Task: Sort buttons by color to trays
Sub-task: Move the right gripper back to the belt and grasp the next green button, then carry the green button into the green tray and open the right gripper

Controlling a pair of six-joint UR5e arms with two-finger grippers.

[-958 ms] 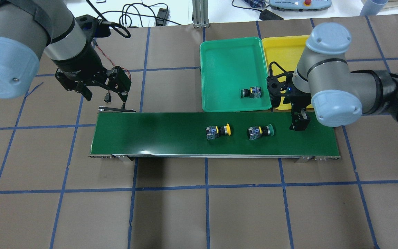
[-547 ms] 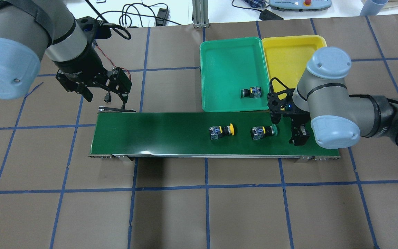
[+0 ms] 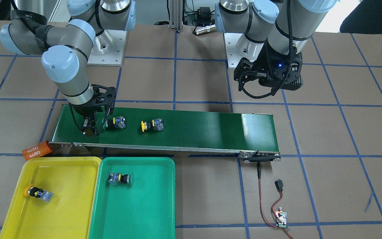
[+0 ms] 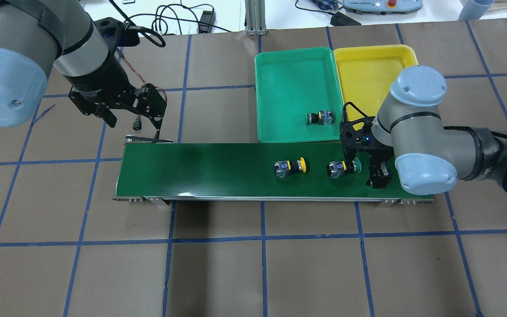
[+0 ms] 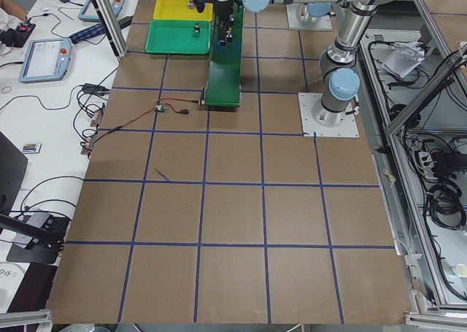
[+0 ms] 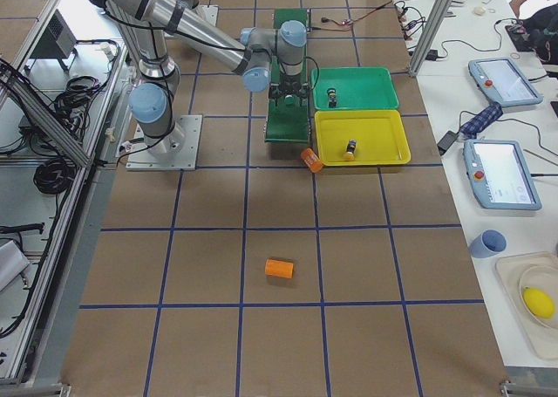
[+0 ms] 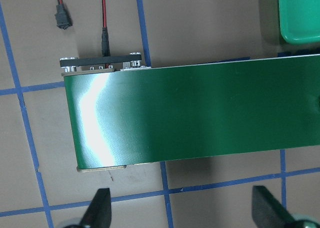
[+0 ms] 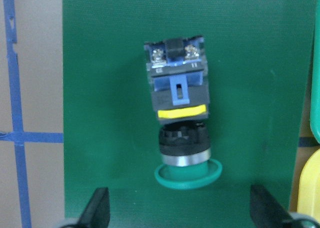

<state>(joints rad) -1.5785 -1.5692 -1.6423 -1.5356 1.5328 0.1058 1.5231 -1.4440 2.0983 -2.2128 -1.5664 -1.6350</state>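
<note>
A green-capped button (image 4: 343, 168) lies on its side on the conveyor belt, also in the front view (image 3: 115, 123) and the right wrist view (image 8: 180, 133). My right gripper (image 4: 366, 167) is open and low over the belt, its fingers on either side just beyond the green cap, not touching it. A yellow-capped button (image 4: 289, 167) lies on the belt to its left. Another green button (image 4: 320, 117) lies in the green tray (image 4: 288, 75). A yellow button (image 3: 38, 193) lies in the yellow tray (image 3: 61, 172). My left gripper (image 4: 134, 116) is open and empty above the belt's left end.
The dark-green conveyor belt (image 4: 209, 171) runs across the table in front of the trays. An orange cylinder marked 4680 (image 3: 36, 151) lies by the belt's end next to the yellow tray. Another orange cylinder (image 6: 281, 268) lies far off. A red-black cable (image 3: 279, 199) trails from the belt's other end.
Both buttons on the belt have moved to the right. My right gripper has come from the trays' edge down onto the belt beside the green-capped button. The left arm has barely moved.
</note>
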